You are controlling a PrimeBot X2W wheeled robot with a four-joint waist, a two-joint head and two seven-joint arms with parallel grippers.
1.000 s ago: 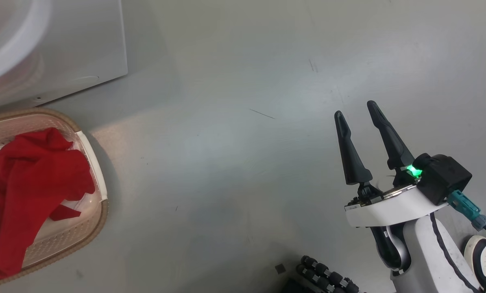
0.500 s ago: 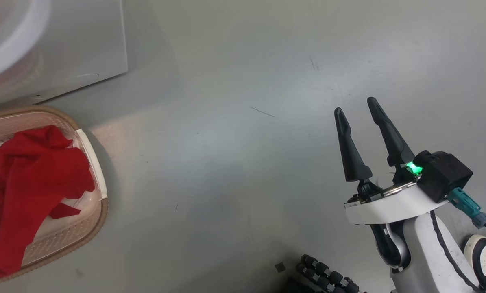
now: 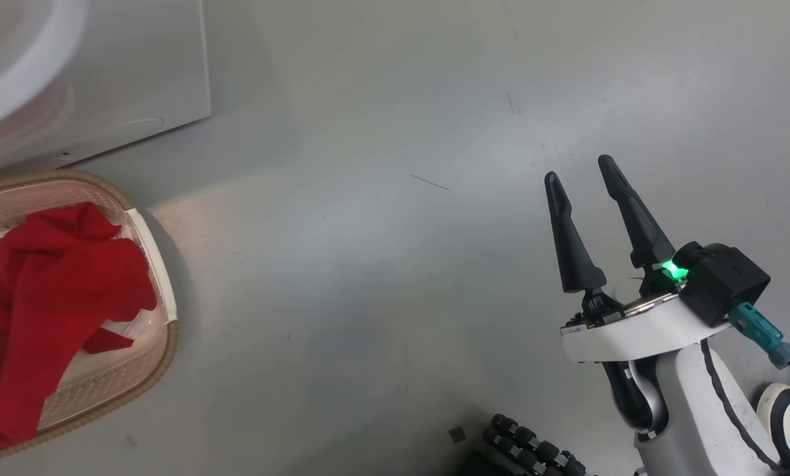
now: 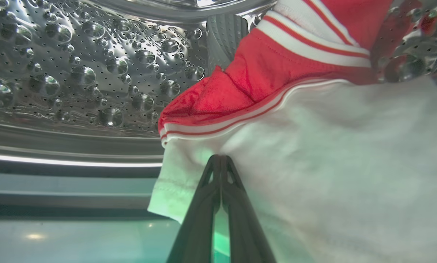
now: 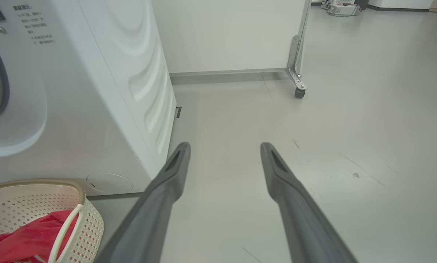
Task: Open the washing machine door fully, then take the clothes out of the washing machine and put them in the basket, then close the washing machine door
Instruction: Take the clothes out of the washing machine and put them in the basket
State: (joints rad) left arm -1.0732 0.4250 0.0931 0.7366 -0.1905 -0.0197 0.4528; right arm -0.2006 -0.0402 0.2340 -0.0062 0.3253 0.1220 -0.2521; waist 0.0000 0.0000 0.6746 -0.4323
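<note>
Inside the washing machine's perforated steel drum [image 4: 75, 73], my left gripper [image 4: 220, 157] is shut, its tips pinching the white panel of the clothes [image 4: 331, 153], a red garment with striped trim. The washing machine [image 3: 71, 79] stands at the upper left, and it also shows white in the right wrist view [image 5: 94, 91]. Below it, the cream basket [image 3: 160, 370] holds a red garment [image 3: 44, 297]. My right gripper [image 3: 578, 169] hangs open over bare floor, far right of the basket [image 5: 90, 219], with nothing between its fingers [image 5: 167, 182]. The washing machine door is open.
A person's white shoe [image 3: 788, 410] is at the lower right corner, beside my right arm. A black ribbed part [image 3: 533, 453] lies at the bottom edge. A wheeled partition's caster [image 5: 298, 89] stands on the floor beyond the washing machine. Grey floor spreads right of the machine.
My left gripper has gone from open to shut. The head view has shifted very slightly; the right gripper stays open in place.
</note>
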